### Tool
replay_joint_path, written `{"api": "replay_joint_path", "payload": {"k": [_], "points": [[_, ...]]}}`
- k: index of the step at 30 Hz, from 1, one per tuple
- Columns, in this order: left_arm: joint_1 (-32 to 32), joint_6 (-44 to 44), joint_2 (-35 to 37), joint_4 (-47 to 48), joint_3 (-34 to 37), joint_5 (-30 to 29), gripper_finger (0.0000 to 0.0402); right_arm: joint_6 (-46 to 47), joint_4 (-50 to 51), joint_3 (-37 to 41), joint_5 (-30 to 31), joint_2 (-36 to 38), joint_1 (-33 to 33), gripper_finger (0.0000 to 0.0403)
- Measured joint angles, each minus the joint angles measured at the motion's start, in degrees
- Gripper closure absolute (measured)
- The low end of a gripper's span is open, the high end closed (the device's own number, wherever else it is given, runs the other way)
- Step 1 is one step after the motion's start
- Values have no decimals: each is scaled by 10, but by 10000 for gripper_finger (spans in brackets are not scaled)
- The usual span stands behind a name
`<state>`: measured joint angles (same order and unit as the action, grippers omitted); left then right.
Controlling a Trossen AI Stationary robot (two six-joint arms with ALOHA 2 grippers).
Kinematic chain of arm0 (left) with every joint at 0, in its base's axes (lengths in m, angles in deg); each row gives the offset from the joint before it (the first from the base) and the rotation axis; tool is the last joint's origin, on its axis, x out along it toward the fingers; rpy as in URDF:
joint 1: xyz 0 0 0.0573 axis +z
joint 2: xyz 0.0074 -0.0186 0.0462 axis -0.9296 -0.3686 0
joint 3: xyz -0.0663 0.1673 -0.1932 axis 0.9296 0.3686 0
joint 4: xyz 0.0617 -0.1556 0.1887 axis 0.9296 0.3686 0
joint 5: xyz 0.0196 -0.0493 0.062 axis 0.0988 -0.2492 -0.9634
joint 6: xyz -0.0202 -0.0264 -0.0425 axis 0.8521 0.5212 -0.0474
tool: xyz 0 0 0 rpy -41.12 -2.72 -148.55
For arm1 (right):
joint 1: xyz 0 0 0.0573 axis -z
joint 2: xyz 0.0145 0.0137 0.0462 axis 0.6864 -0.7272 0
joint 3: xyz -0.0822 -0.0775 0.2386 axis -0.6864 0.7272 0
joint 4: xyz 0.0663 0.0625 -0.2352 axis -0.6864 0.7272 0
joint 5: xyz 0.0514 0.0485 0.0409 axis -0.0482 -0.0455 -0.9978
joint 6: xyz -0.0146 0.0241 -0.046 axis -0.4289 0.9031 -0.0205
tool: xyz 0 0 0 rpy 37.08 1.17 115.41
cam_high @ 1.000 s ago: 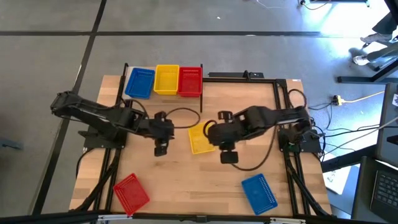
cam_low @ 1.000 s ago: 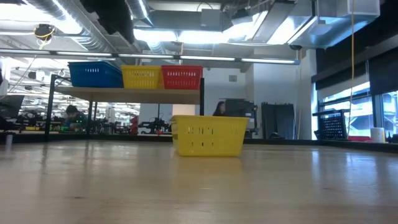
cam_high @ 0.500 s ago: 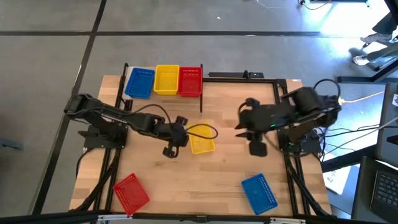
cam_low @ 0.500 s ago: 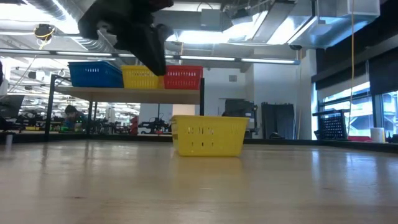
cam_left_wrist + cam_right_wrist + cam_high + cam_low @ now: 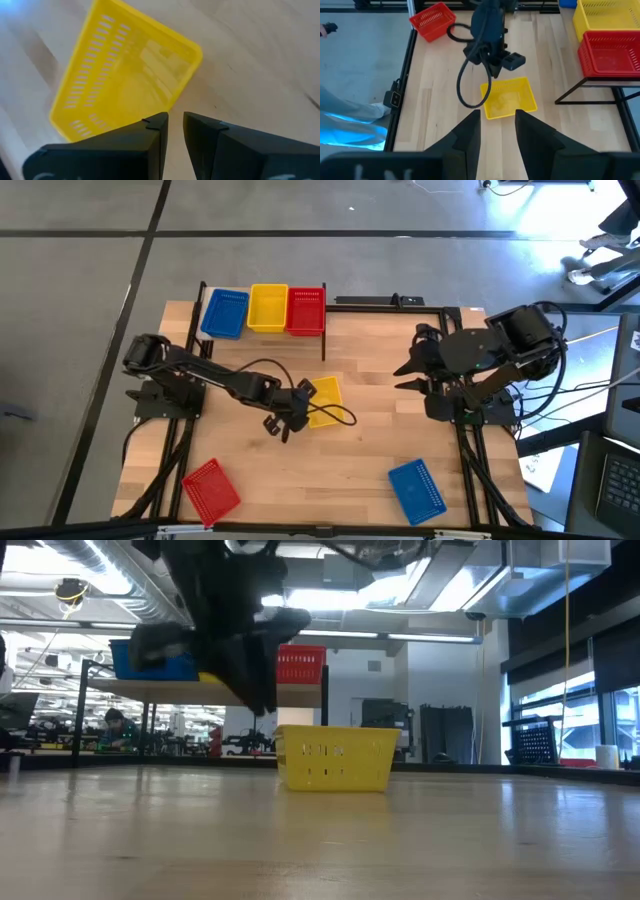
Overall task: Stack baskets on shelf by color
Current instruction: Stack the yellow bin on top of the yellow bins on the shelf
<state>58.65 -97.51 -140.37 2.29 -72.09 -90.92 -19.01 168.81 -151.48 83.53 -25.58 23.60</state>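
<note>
A yellow basket (image 5: 324, 402) (image 5: 125, 80) stands on its base at the middle of the table. My left gripper (image 5: 303, 398) (image 5: 175, 124) hangs just above its left rim, slanting down, its fingers open by a narrow gap with nothing between them. My right gripper (image 5: 405, 376) (image 5: 497, 120) is open, held high near the table's right edge. The shelf (image 5: 200, 690) at the far left carries a blue basket (image 5: 225, 312), a yellow basket (image 5: 268, 307) and a red basket (image 5: 306, 310) side by side.
A red basket (image 5: 210, 488) lies near the table's front left corner and a blue basket (image 5: 415, 488) near the front right. A loose cable (image 5: 335, 418) of the left arm curls over the table beside the yellow basket. Bare tabletop lies between the shelf and the middle.
My left gripper has gone toward the table's right and down to the yellow basket's left rim, rolling its wrist on the way. My right gripper has drawn back from the yellow basket toward the table's right edge and risen. The basket has stayed in place.
</note>
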Motion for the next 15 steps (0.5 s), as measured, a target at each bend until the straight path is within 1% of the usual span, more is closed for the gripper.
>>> {"api": "replay_joint_path", "payload": {"k": [4,7,15], "points": [[0,-4,-11,-8,0,-4,349,0,0,0,0,0,0,286],[0,-28,-11,-16,0,-18,349,-1,0,0,0,0,0,286],[9,-94,-10,-15,0,-20,349,-7,0,0,-1,0,0,286]]}}
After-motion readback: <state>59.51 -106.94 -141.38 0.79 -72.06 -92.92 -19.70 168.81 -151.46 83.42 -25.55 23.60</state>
